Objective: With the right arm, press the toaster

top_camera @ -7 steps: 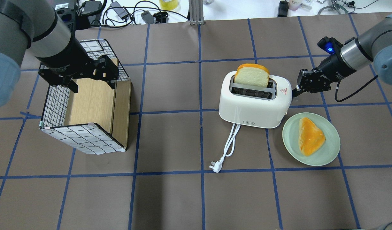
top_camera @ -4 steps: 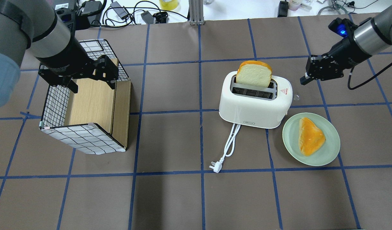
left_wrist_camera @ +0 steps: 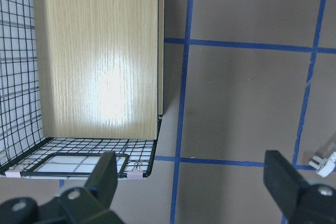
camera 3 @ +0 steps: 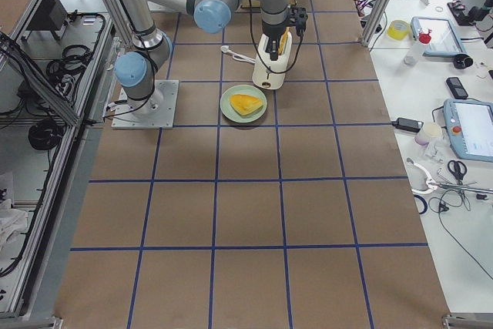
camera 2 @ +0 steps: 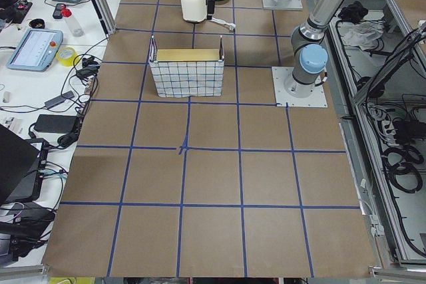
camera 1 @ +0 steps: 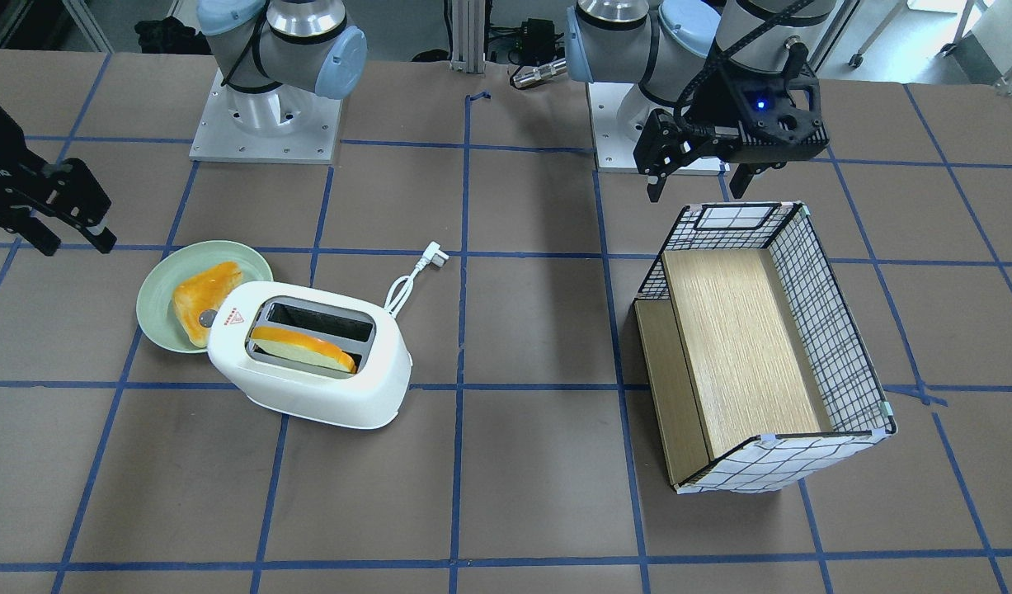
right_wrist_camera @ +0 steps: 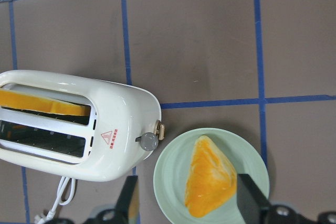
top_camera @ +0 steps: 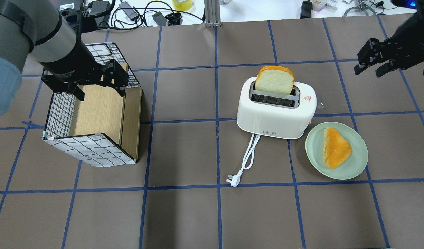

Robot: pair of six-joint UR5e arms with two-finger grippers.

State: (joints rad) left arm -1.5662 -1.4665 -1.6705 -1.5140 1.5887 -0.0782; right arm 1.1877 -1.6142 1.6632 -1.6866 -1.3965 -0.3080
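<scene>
The white toaster (top_camera: 274,117) stands right of the table's middle, with its cord and plug (top_camera: 232,180) in front. A bread slice (top_camera: 274,81) sticks up from its far slot. The toaster also shows in the front view (camera 1: 324,404) and the right wrist view (right_wrist_camera: 121,124), where its lever (right_wrist_camera: 160,131) and grey knob sit on the end facing the plate. My right gripper (top_camera: 369,72) is open and empty, well off to the toaster's right and above the table; it also shows in the front view (camera 1: 72,243). My left gripper (top_camera: 99,92) is open over the basket.
A pale green plate (top_camera: 357,166) with an orange-crusted bread piece (top_camera: 336,147) lies just right of the toaster's front. A wire basket with checked cloth and wooden boards (top_camera: 91,150) stands at the left. Cables and gear lie beyond the far edge.
My right gripper has drawn back from the toaster's right end, up and to the right, and has opened. The slice stands slightly higher. The left arm has not moved.
</scene>
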